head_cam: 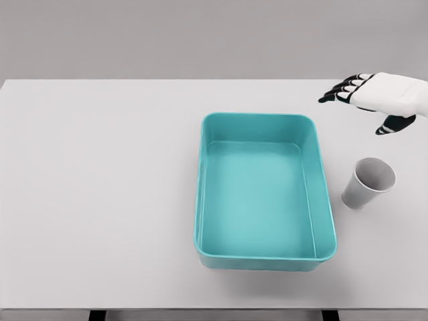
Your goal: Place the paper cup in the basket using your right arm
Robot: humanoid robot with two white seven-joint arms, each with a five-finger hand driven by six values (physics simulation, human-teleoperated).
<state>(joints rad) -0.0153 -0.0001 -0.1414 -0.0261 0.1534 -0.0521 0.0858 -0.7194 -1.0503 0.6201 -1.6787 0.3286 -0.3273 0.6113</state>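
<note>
A grey paper cup [368,183] stands upright on the white table, just right of the basket. The teal rectangular basket [265,249] sits at the table's middle with nothing inside. My right hand [359,107] hovers above and behind the cup near the right edge of the view. Its fingers are spread toward the left and hold nothing, well apart from the cup. The left arm does not show.
The white table [100,200] stretches wide to the left of the basket. Its front edge runs along the bottom of the view and its far edge meets a grey wall.
</note>
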